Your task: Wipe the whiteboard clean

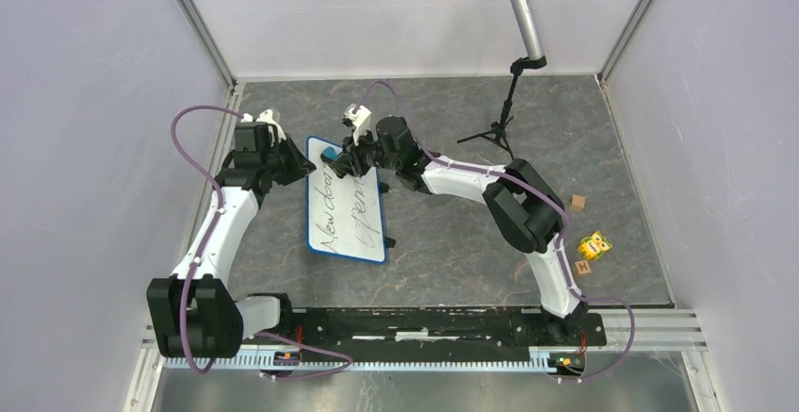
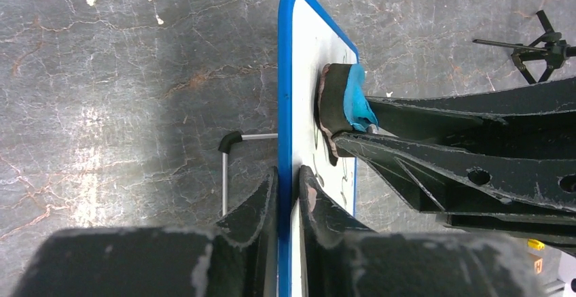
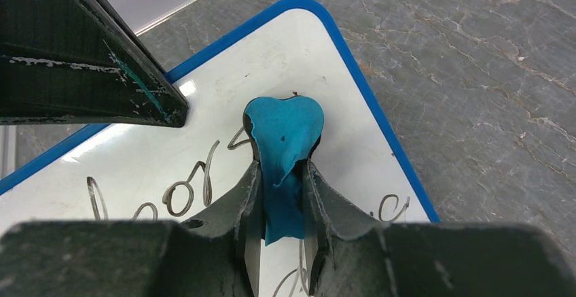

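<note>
The whiteboard (image 1: 347,214), white with a blue rim and black handwriting, rests on the table left of centre. My left gripper (image 1: 303,167) is shut on the whiteboard's blue left rim (image 2: 285,107) near its far corner. My right gripper (image 1: 341,161) is shut on a small blue eraser (image 3: 282,134) with a black felt base, and presses it against the board's face near the far end. In the left wrist view the eraser (image 2: 343,103) sits flat against the white face. Writing (image 3: 183,191) shows beside the eraser.
A microphone on a black tripod (image 1: 499,129) stands at the back, right of centre. A small wooden block (image 1: 578,203), a yellow toy (image 1: 594,244) and another small block (image 1: 583,267) lie at the right. Grey walls enclose the table.
</note>
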Robot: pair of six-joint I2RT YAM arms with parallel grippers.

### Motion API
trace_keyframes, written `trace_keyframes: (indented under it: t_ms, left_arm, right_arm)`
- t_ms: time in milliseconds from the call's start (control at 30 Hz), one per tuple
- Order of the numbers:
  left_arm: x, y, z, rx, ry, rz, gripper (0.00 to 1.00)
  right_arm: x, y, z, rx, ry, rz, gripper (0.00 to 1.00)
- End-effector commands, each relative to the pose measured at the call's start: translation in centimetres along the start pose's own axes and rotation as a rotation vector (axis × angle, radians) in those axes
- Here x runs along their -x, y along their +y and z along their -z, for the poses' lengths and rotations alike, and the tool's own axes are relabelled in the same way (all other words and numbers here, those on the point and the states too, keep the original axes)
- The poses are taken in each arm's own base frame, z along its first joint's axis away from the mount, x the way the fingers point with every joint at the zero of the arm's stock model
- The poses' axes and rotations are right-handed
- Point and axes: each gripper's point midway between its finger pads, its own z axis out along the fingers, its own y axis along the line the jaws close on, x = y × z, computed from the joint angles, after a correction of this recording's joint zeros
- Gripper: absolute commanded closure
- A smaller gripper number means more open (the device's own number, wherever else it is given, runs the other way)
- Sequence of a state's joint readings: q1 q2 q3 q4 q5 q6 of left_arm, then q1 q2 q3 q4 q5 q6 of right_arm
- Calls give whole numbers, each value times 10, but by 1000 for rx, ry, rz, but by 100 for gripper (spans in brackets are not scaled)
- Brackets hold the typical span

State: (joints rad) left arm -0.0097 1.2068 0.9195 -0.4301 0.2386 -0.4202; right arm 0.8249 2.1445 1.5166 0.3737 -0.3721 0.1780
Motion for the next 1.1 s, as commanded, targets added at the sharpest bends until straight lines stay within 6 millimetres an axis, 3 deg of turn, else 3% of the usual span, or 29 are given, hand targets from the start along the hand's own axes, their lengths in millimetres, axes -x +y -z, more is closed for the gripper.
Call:
trace_keyframes:
  t_ms: [0, 100, 133, 167, 433, 600, 767, 867, 933, 1067]
  left_arm:
    - [6, -3, 0, -31, -30, -65, 92]
    - [6, -3, -1, -31, -30, -68, 94]
    - [6, -3, -1, -31, -28, -67, 94]
    - [6, -3, -1, -31, -27, -68, 94]
    - [5, -3, -3, -31, -20, -73, 95]
    - [3, 0, -3, -22, -9, -79, 96]
    - [3, 0, -2, -22, -12, -82, 97]
    - [3, 0, -2, -21, -14, -85, 97]
    - [3, -1, -1, -24, -15, -87, 97]
    - [4, -2, -1, -27, -16, -88, 97]
  right_arm:
    - [6, 49, -8, 91, -17, 34, 91]
    - [10, 67, -4, 118, -32, 44, 92]
    - [21, 2, 13, 12, -59, 15, 92]
    - [9, 73, 0, 134, -38, 31, 92]
    - [-6, 83, 8, 183, -22, 25, 92]
    - [-14, 46, 6, 55, -12, -29, 93]
    - [-37, -12, 4, -82, 32, -154, 93]
    - [-55, -35, -1, -121, 82, -194, 94]
    - [-58, -39, -5, -125, 98, -183, 94]
    - [-49, -20, -15, -38, 99, -124, 94]
